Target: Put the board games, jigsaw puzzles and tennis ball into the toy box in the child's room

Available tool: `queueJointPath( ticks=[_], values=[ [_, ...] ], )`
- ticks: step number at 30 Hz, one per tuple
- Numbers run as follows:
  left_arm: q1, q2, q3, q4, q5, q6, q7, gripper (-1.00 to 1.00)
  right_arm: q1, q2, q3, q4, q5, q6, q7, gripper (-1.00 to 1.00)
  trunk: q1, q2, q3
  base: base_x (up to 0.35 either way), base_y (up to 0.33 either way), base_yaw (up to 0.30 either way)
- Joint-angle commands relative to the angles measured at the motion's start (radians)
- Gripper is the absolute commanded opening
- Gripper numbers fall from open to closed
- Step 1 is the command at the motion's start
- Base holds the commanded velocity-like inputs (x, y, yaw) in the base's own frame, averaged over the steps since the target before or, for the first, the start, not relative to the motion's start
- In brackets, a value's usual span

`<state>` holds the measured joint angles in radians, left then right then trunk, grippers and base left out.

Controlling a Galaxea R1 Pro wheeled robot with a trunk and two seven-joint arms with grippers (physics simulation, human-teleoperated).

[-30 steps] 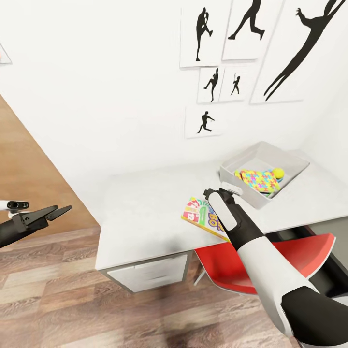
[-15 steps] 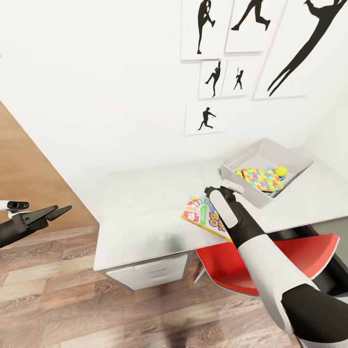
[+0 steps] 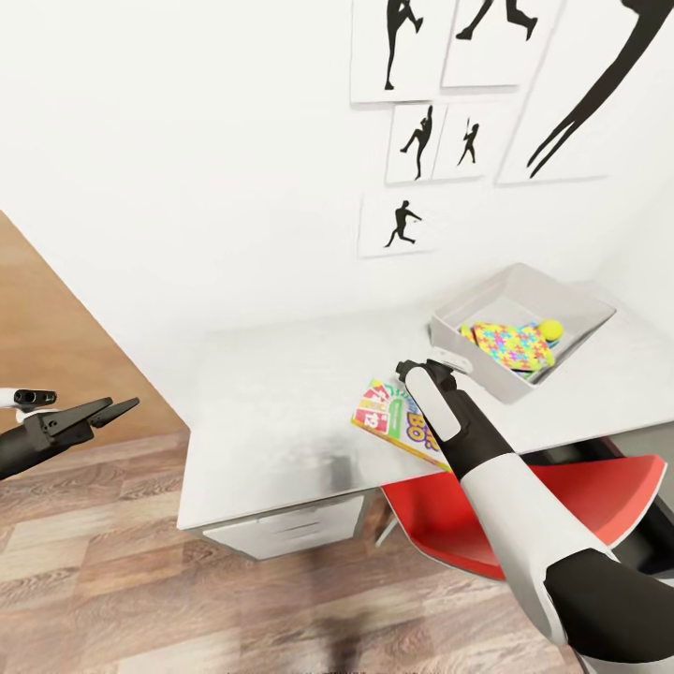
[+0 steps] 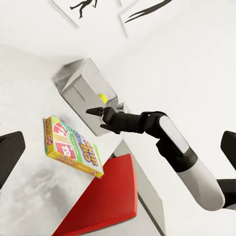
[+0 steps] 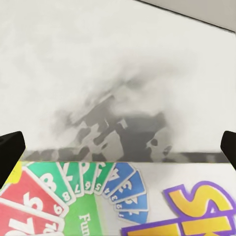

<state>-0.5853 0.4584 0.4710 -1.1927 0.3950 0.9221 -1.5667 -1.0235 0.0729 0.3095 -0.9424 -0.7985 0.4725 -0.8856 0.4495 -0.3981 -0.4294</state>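
Observation:
The Skip-Bo board game (image 3: pixel 391 418) lies flat near the front edge of the pale table (image 3: pixel 281 402), partly under my right forearm. My right gripper (image 4: pixel 100 118) hovers open just above that carton (image 5: pixel 98 206), its fingertips (image 5: pixel 10 150) spread wide with nothing between them. Behind it, at the table's far right, the grey toy box (image 3: pixel 487 301) holds the jigsaw puzzles (image 3: pixel 510 344) and the tennis ball (image 3: pixel 551 329). My left gripper (image 3: pixel 117 408) hangs open over the wood floor, well left of the table. The bed is out of view.
A red swivel chair (image 3: pixel 534 505) is tucked under the table's right part, below my right arm. A drawer unit (image 3: pixel 290 529) sits under the table's front. White wall with black baseball silhouette prints (image 3: pixel 402 225) runs behind. Wood floor (image 3: pixel 140 580) spreads to the left.
The head camera has shifted, so the prints and toy box sit slightly higher and further right in the picture. Both arms hold their pose, and the carton has not moved.

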Motion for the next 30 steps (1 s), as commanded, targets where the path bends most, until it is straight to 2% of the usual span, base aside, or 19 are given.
queueJointPath(
  ticks=[1, 30],
  values=[
    [-0.001, 0.0, 0.0, 0.0, -0.001, 0.011, -0.004, 1.0, -0.001, 0.0, 0.002, -0.001, -0.005, 0.005, -0.007, 1.0, 0.001, -0.002, -0.003, 0.021, 0.0, 0.0],
    [-0.001, 0.0, 0.0, 0.0, -0.001, 0.011, -0.004, 1.0, -0.001, -0.002, 0.002, -0.001, -0.005, 0.005, -0.006, 1.0, 0.001, -0.002, -0.051, 0.002, 0.0, 0.0]
  ],
)
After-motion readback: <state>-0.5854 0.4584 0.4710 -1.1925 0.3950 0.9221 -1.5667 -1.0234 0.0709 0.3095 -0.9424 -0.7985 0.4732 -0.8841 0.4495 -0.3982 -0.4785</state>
